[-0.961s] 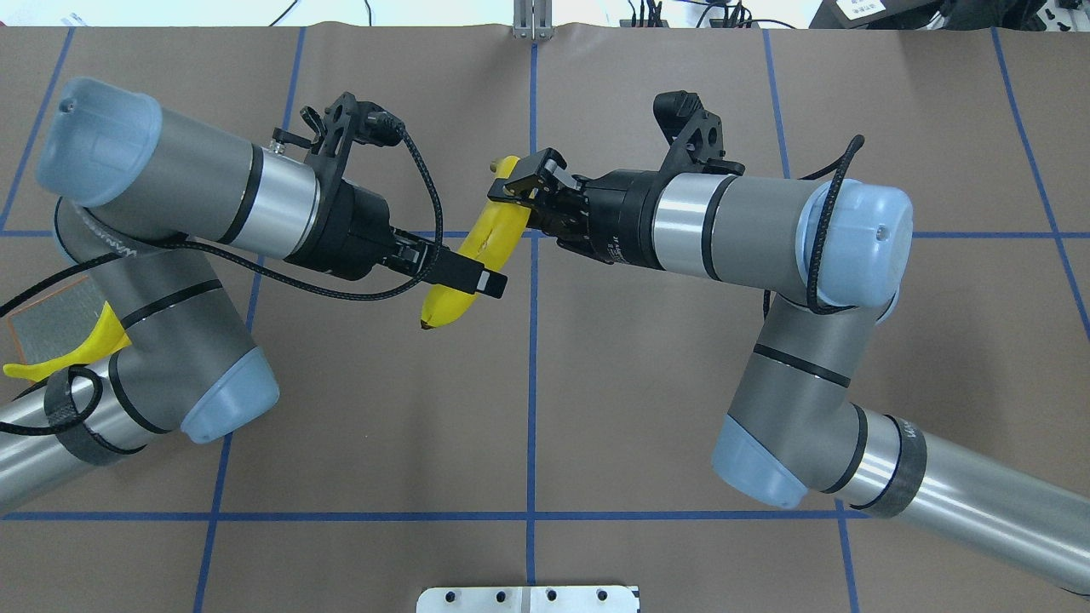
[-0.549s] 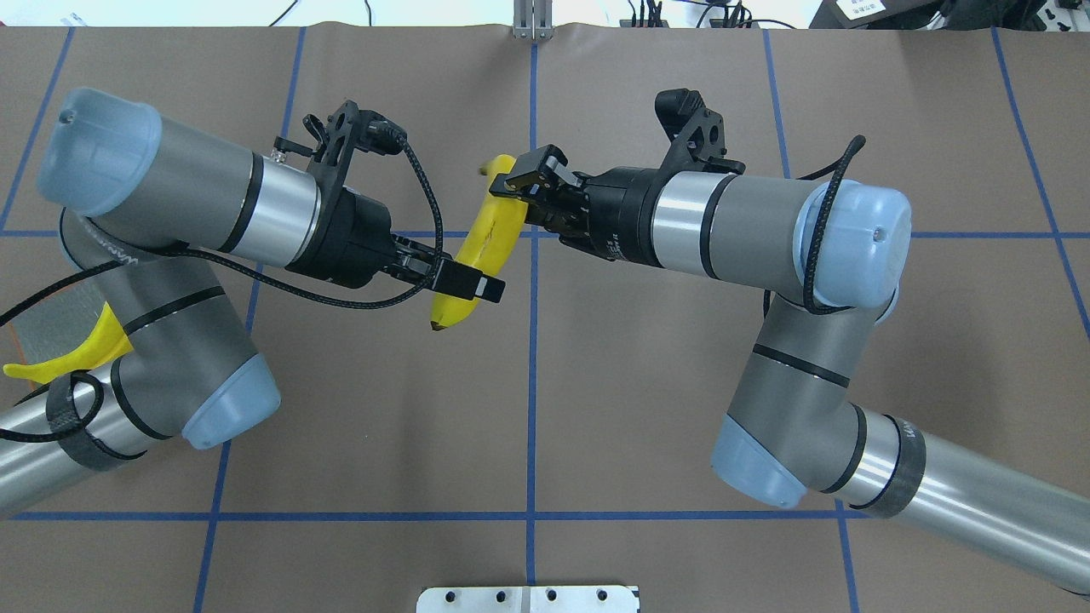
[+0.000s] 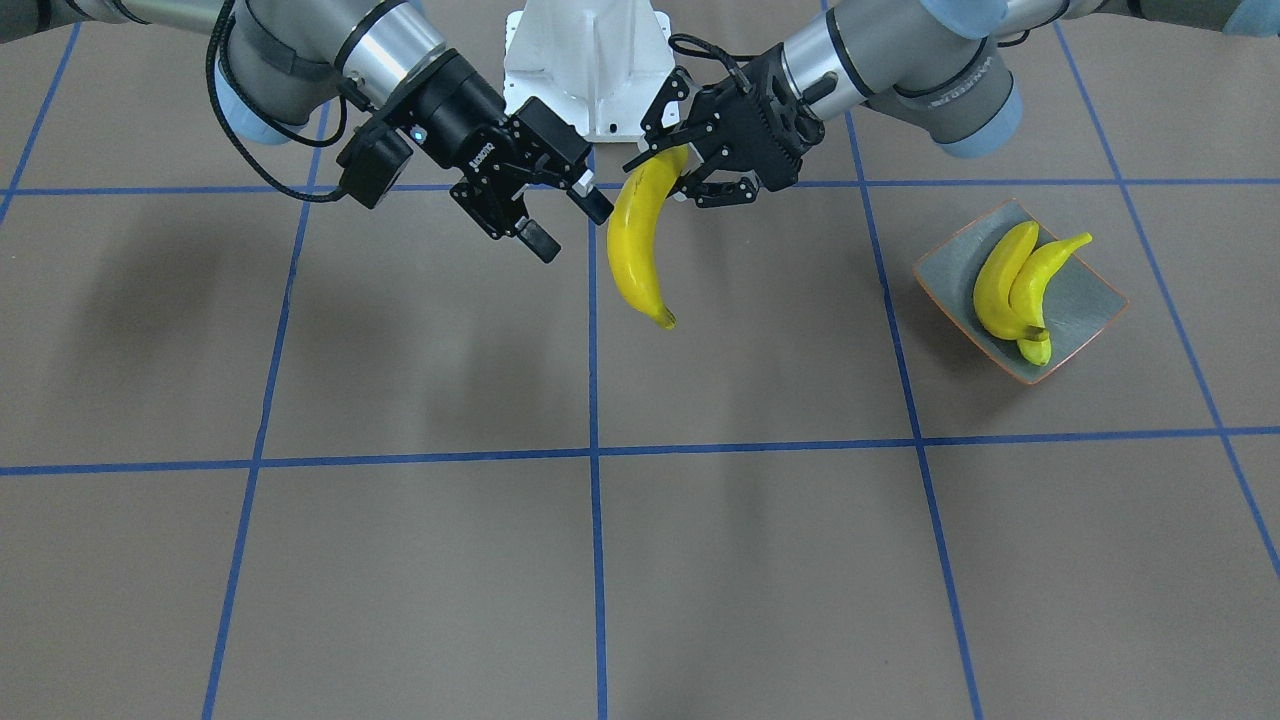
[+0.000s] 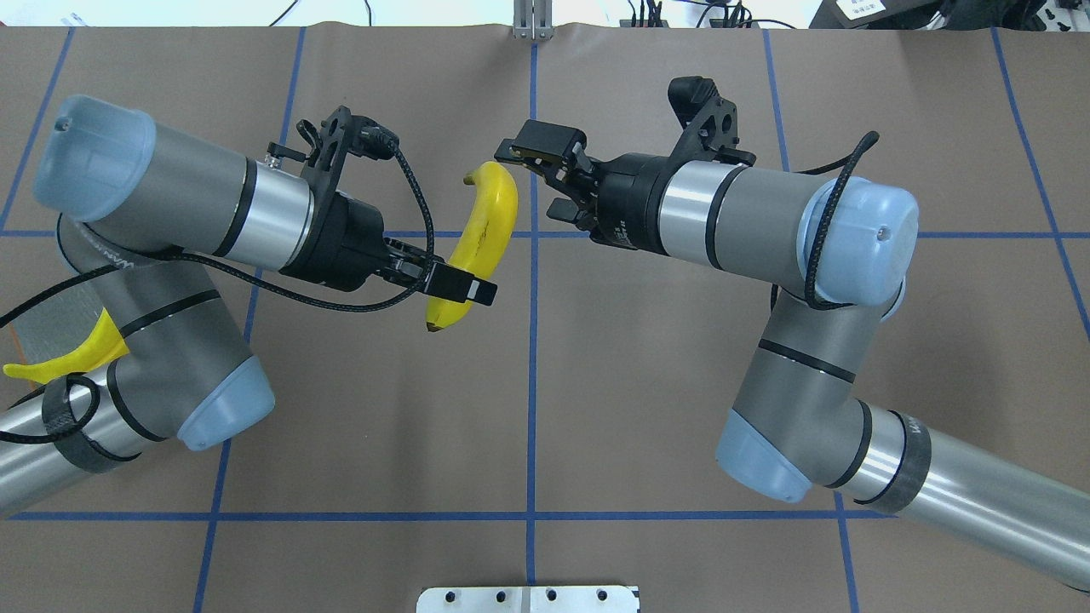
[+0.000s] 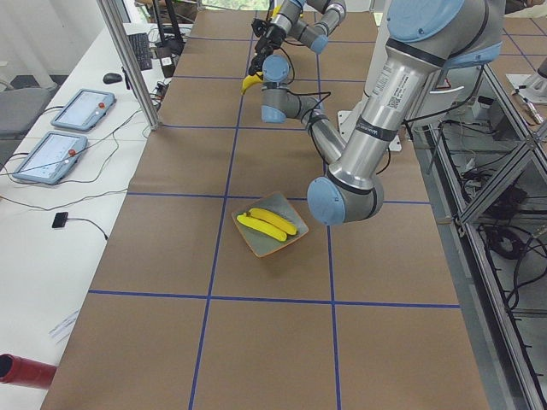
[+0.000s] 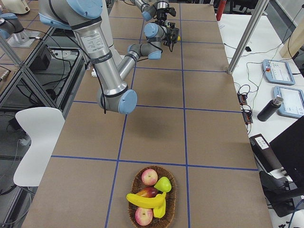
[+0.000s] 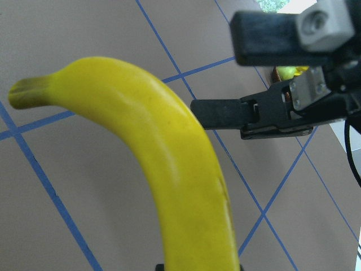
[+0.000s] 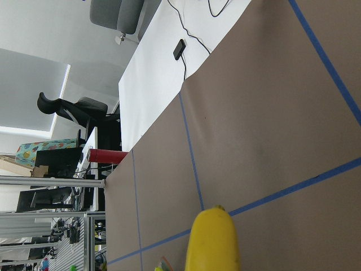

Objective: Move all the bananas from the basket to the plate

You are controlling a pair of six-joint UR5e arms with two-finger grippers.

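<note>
1. A wicker basket (image 6: 134, 187) sits at the near end of the tabletop (image 6: 213, 142).
2. It holds two bananas (image 6: 142, 200), apples (image 6: 149, 176) and a green pear (image 6: 164, 183). One banana lies across the middle, and the paler one touches it on the right.
3. The right arm (image 6: 102, 61) is near and large, with its elbow low over the tabletop. The left arm (image 6: 142, 5) is small at the far end.
4. The right end effector (image 6: 171, 34) and left end effector (image 6: 164, 12) are close together there, too small to judge.
5. A white chair (image 6: 35, 137) stands on the left, and two tablets (image 6: 278, 71) and a dark bottle (image 6: 267, 110) lie on the right.

Banana (image 4: 485, 238) above table (image 3: 700, 560) ctr, plate (image 3: 1090, 300) w/ 2 bananas (image 3: 1005, 280) on robot's left, basket (image 6: 156, 167) at far right end
</note>
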